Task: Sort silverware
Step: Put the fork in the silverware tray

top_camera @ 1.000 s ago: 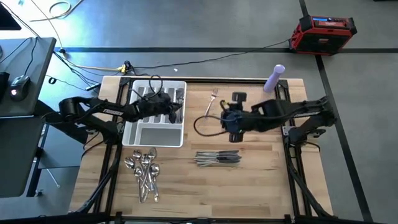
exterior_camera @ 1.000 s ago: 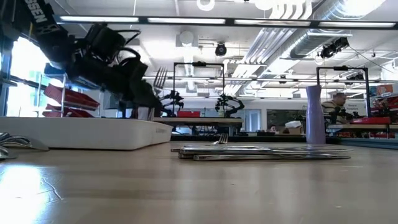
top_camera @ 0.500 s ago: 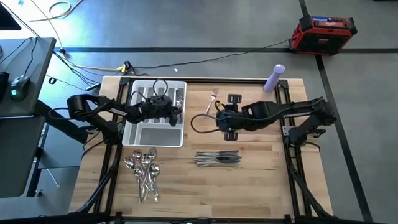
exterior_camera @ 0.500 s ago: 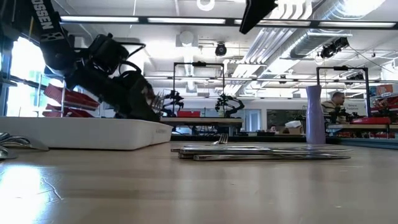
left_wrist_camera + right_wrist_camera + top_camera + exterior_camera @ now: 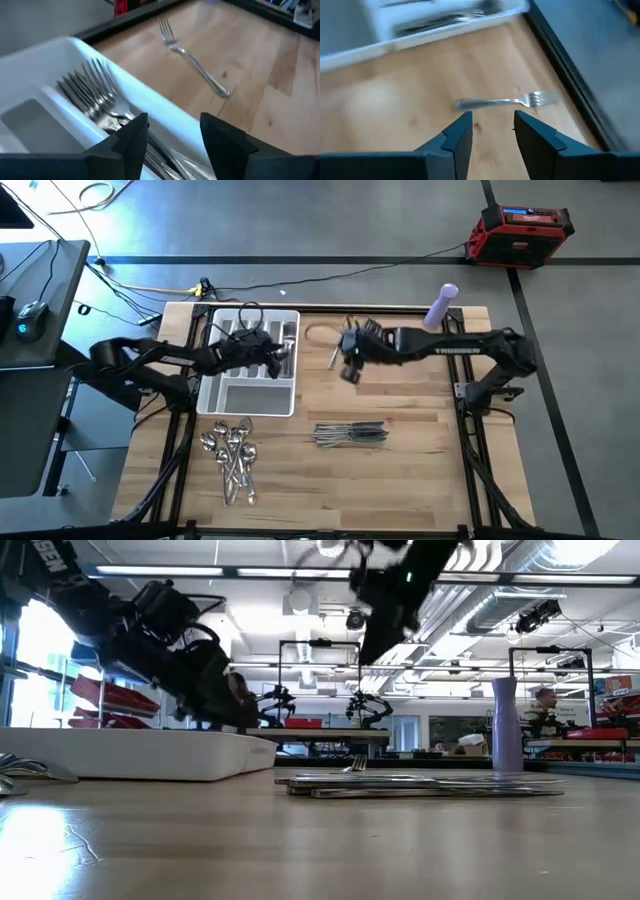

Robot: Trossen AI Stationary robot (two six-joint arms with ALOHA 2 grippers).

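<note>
While the left hand (image 5: 172, 132) hangs spread over the tray's (image 5: 150, 97) forks (image 5: 92, 95), the right hand (image 5: 492, 131), spread and empty, hovers above a lone fork (image 5: 505, 101) beside that tray.

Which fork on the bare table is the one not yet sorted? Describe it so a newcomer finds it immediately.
Start at the white tray near the table's far left. Just to its right, on bare wood near the far edge, lies a lone fork, under the right gripper. Unlike the knives and spoons in piles nearer the front, it lies singly.
</note>
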